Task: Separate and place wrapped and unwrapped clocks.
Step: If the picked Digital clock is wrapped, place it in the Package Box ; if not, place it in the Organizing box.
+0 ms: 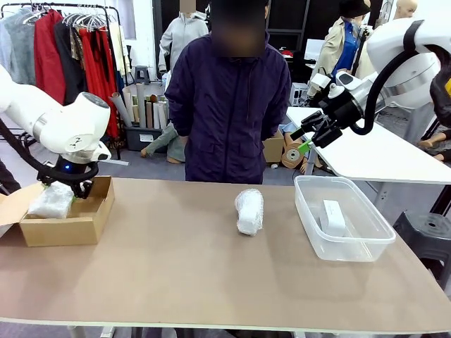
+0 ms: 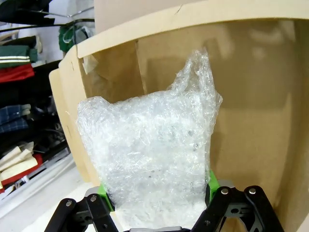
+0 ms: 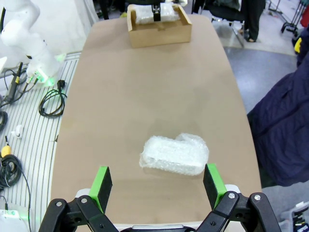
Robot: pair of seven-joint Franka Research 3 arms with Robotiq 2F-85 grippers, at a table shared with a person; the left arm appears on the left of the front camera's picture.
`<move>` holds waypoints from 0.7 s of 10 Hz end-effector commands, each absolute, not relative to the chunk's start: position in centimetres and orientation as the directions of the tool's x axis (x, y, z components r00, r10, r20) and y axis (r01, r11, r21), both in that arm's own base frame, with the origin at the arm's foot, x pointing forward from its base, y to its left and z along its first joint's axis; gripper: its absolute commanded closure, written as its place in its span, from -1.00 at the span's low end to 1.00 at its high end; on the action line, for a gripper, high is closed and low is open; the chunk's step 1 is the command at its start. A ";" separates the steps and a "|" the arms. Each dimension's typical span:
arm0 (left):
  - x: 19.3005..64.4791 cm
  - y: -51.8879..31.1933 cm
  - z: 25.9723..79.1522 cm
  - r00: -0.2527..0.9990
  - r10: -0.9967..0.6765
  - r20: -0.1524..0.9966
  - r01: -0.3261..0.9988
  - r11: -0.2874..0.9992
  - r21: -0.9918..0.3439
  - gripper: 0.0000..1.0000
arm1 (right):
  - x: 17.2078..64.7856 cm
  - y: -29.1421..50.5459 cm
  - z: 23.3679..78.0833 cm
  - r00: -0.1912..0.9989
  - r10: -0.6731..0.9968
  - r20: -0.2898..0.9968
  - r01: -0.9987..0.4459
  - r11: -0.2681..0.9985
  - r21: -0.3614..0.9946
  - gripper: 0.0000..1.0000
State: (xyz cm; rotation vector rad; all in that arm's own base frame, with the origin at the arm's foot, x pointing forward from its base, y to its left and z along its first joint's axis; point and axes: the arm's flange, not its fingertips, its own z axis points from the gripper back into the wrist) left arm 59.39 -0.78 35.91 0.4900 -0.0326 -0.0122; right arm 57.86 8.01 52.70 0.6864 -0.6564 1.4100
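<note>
Clamping wrapped clock (image 2: 149,159) in cardboard box (image 1: 67,229): left fingers (image 2: 104,195) | right fingers (image 3: 101,186): wide apart, holding nothing

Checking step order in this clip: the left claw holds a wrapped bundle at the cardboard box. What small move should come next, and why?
Probably open the left claw to let go. It grips the wrapped clock, which hangs inside the cardboard box with the walls around it, so a release should land it there.
</note>
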 end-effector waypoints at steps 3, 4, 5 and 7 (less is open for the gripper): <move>59.8 -0.2 35.3 1.000 -0.012 0.018 0.002 0.887 0.461 1.00 | 57.7 8.0 52.9 0.052 0.651 0.758 -0.999 0.038 0.035 -1.00; 60.0 -0.1 35.2 1.000 -0.014 0.014 0.006 0.887 0.462 1.00 | 57.7 8.0 52.9 0.052 0.651 0.758 -0.999 0.038 0.035 -1.00; 60.2 -0.1 34.9 1.000 -0.011 0.009 0.006 0.884 0.468 1.00 | 57.7 8.0 52.9 0.052 0.651 0.758 -0.999 0.038 0.035 -1.00; 60.6 0.1 34.4 1.000 -0.007 0.001 0.006 0.884 0.467 1.00 | 57.7 8.0 52.9 0.052 0.651 0.758 -0.999 0.038 0.035 -1.00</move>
